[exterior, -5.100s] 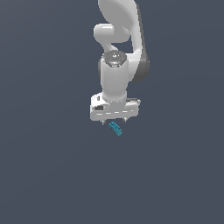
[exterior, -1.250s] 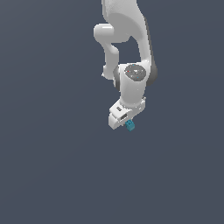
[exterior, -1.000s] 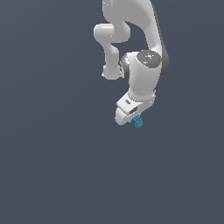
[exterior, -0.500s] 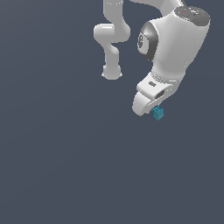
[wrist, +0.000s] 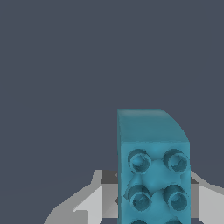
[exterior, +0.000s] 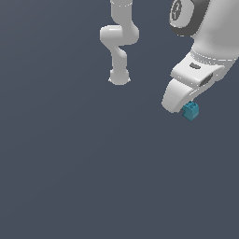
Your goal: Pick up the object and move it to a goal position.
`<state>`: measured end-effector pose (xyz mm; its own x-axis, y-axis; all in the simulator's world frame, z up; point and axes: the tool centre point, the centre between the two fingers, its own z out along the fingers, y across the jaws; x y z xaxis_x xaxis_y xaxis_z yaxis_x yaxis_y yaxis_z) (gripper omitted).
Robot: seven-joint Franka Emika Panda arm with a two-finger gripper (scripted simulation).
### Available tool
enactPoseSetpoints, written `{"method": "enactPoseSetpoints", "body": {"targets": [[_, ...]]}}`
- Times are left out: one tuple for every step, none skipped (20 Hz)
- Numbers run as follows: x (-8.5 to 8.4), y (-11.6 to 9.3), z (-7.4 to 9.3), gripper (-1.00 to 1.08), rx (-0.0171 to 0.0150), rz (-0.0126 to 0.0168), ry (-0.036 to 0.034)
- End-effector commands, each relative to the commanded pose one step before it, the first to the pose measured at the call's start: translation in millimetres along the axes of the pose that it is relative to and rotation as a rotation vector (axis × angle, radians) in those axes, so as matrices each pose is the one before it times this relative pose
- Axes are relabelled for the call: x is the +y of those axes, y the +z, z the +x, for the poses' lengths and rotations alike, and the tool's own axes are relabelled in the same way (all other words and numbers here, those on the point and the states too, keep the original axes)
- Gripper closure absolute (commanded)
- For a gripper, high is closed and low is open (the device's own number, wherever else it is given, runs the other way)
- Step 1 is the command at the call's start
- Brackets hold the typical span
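The hand [exterior: 186, 108] hung near the exterior view's right edge, with the arm's [exterior: 205, 42] wide white forearm cut off by the top and right borders of that view. The arm's base [exterior: 119, 77] stood well apart from the hand, toward the exterior view's left. All around and below the hand lay a plain dark grey ground [exterior: 93, 177], wide open on every side but the cropped one.

The hand was clamped on the teal block [exterior: 190, 110], which poked out just past the white hand housing in front of it. In the wrist view the block [wrist: 151, 162] filled the space between the two grey-white fingers [wrist: 94, 201], showing a face with round studs and one rounded upper corner.

Half a second before, the hand and block had sat closer to the arm's base and smaller in the picture; since then they had swung farther toward the exterior view's right, and the forearm loomed larger. Five seconds back the hand had pointed straight down just below the base, with the block at its tips.
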<state>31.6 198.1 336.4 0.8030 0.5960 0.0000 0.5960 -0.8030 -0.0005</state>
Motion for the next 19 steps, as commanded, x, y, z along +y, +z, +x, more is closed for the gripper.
{"method": "enactPoseSetpoints", "body": {"targets": [[-3.96, -14.59, 8.00, 1.08, 0.00016, -0.00013, 0.00068], [-1.33, -4.64, 2.77, 1.08, 0.00000, 0.00000, 0.00000], [-1.20, -4.23, 2.54, 1.08, 0.00000, 0.00000, 0.00000], [-1.08, -3.85, 2.33, 1.08, 0.00000, 0.00000, 0.00000], [-0.97, -3.49, 2.13, 1.08, 0.00000, 0.00000, 0.00000], [-0.86, -3.15, 1.94, 1.08, 0.00000, 0.00000, 0.00000], [-0.76, -2.83, 1.76, 1.08, 0.00000, 0.00000, 0.00000], [-0.67, -2.53, 1.59, 1.08, 0.00000, 0.00000, 0.00000], [-0.59, -2.25, 1.43, 1.08, 0.00000, 0.00000, 0.00000], [-0.51, -1.99, 1.27, 1.08, 0.00000, 0.00000, 0.00000], [-0.43, -1.74, 1.12, 1.08, 0.00000, 0.00000, 0.00000], [-0.37, -1.50, 0.98, 1.08, 0.00000, 0.00000, 0.00000], [-0.31, -1.28, 0.84, 1.08, 0.00000, 0.00000, 0.00000], [-0.25, -1.06, 0.70, 1.08, 0.00000, 0.00000, 0.00000], [-0.20, -0.86, 0.57, 1.08, 0.00000, 0.00000, 0.00000], [-0.15, -0.66, 0.44, 1.08, 0.00000, 0.00000, 0.00000], [-0.11, -0.47, 0.31, 1.08, 0.00000, 0.00000, 0.00000], [-0.06, -0.28, 0.19, 1.08, 0.00000, 0.00000, 0.00000], [-0.02, -0.09, 0.06, 1.08, 0.00000, 0.00000, 0.00000]]}}
